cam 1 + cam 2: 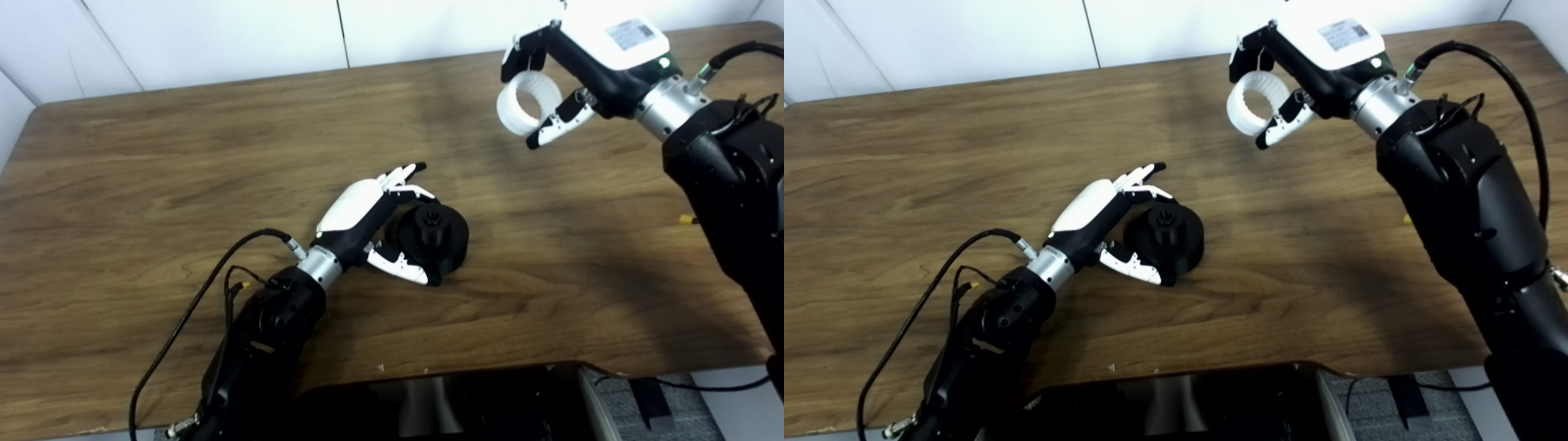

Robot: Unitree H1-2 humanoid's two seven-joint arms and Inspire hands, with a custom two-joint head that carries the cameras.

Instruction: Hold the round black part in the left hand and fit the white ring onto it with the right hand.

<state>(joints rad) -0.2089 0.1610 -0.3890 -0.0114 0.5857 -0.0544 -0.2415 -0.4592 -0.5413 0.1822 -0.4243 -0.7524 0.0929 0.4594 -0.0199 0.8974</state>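
Left eye view, count: one round black part [436, 237], one white ring [528, 102], two hands, one wooden table [184, 184].
Left hand [373, 223]: it lay low beside the black part, fingers [404, 176] stretched over the part's far side and the thumb [401, 268] curled along its near side; the part sat between them on the table. Whether the fingers pressed on it or only cupped it could not be told.
Round black part: flat disc with a raised hub on top, resting on the wood just past the left palm, upright.
Right hand [554, 92]: raised above the table's far right area, clamped on the white ring, fingers [523, 58] over the ring's top and the thumb [554, 125] under its lower side.
White ring: held clear of the wood, its open bore turned up toward the camera, well apart from the black part.
Open room: bare wood lay between the ring and the black part, and beyond the left fingertips toward the far edge.
Edges: the table's near edge ran below both forearms; the far right corner sat behind the right wrist.
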